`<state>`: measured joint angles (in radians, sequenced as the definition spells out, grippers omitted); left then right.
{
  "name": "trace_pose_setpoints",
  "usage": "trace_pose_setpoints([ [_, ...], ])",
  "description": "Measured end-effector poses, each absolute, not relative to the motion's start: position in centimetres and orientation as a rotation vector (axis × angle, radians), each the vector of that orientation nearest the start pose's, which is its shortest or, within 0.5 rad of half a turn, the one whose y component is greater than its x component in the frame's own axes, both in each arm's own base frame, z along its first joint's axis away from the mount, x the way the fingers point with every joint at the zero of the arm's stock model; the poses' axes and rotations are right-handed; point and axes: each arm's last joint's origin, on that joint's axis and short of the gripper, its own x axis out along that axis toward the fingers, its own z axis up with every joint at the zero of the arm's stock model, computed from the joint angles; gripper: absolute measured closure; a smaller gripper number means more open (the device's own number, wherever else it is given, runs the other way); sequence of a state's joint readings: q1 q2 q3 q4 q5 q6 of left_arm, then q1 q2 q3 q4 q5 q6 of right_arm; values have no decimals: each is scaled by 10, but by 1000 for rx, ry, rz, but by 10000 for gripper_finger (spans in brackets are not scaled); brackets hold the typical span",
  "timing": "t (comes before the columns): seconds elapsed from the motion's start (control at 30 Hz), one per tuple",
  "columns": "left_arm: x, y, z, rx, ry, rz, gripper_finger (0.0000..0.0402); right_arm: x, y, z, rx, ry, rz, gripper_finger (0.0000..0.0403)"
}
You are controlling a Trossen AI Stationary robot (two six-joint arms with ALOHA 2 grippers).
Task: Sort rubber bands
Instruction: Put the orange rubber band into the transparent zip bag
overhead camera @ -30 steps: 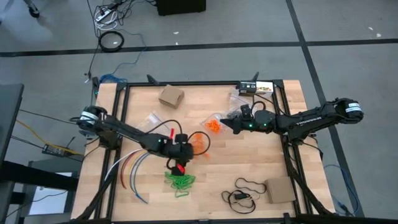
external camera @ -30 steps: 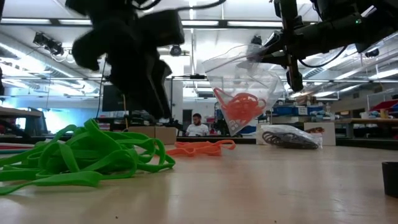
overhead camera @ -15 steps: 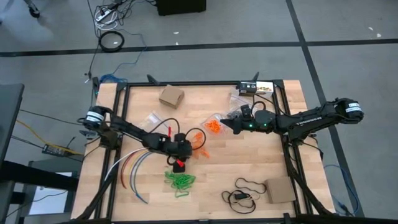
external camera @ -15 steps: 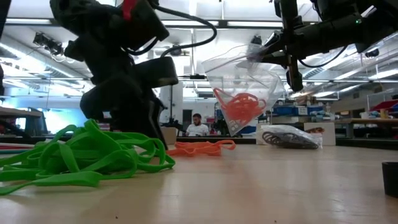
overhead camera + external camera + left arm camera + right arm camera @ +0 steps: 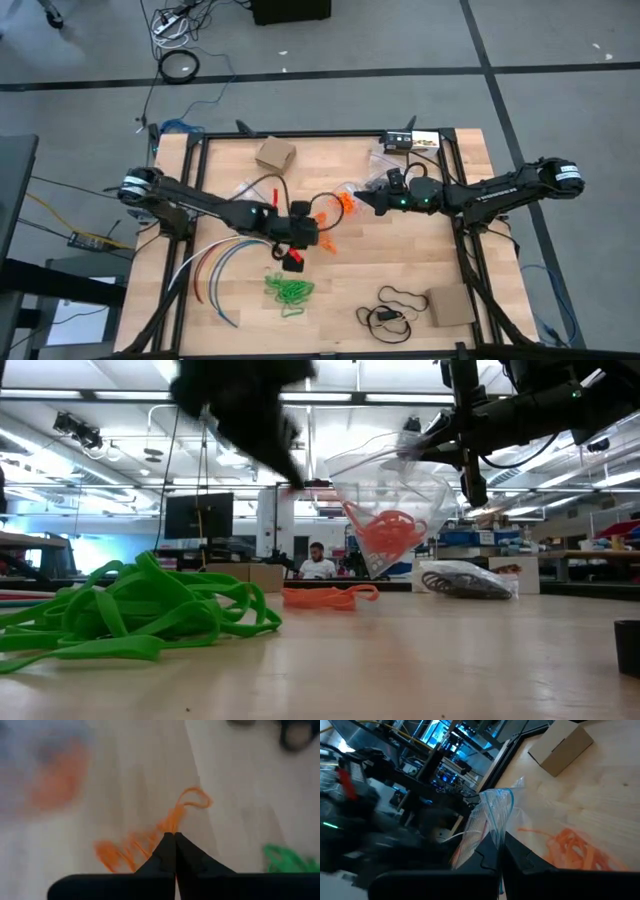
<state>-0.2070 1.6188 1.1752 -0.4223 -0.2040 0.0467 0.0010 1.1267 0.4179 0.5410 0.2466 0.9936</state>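
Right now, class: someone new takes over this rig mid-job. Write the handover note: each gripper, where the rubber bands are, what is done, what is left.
Left gripper: shut on an orange band, lifted over the table's middle.
Right gripper: shut on the clear bag's rim, holding it up.
Done: some orange bands are already in that bag.
Left: loose orange bands on the table; the green heap near the front edge is unsorted. Another bag lies behind; contents dark, unclear.
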Motion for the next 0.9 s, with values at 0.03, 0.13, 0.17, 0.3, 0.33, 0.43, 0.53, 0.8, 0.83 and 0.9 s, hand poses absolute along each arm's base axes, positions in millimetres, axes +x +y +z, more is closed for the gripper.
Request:
trace_pose_setpoints([
  [0.03,337,-64,258,241,816,-9,400,226,-7,212,965,31,-307,399],
  [0.13,342,-59,290,315,725,46,400,226,-7,212,965,33,-308,399],
  [0.17,344,-56,297,336,707,66,400,226,-7,212,965,34,-308,399],
  [0.3,352,-35,317,350,647,143,401,226,-7,212,965,35,-309,399],
  [0.33,354,-28,319,342,637,165,401,226,-7,212,965,34,-309,399],
  [0.43,358,-7,318,322,639,219,401,226,-7,212,965,34,-309,399],
  [0.53,362,9,313,311,646,211,401,226,-7,212,964,29,-317,399],
  [0.8,384,14,279,263,711,82,400,226,-8,212,961,20,-335,399],
  [0.83,386,14,276,263,717,81,400,226,-8,212,961,20,-335,399],
  [0.9,388,15,270,271,740,105,397,226,-8,212,961,20,-335,399],
])
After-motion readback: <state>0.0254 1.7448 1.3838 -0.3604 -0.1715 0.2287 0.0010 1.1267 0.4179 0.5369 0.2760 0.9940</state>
